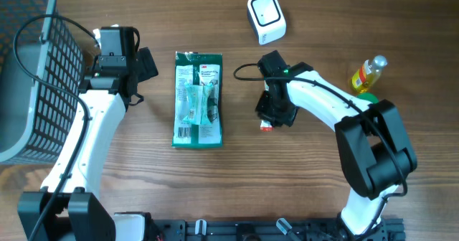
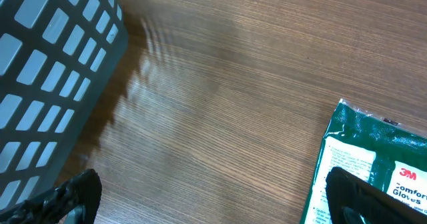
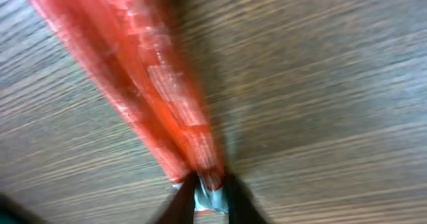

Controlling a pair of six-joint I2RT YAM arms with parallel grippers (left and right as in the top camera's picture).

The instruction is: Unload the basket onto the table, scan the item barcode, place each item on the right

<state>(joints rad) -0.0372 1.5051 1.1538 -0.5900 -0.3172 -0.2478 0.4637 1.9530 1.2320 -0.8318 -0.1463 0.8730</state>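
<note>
Under your right gripper [image 1: 268,117], centre-right on the table [image 1: 301,198], the red packet [image 3: 153,84] is pinched at one end. The fingers are clamped thin on it, and its long axis runs away from the fingertips along the wood. The scanner [image 1: 267,17] sits almost straight ahead of that hand, further up the table and well apart, so your right arm is clearly nearer. Your left gripper [image 1: 145,64] hangs spread wide between the basket [image 1: 29,90] and the green glove pack [image 1: 199,99], holding nothing. Barcode face? Too blurred to call.
</note>
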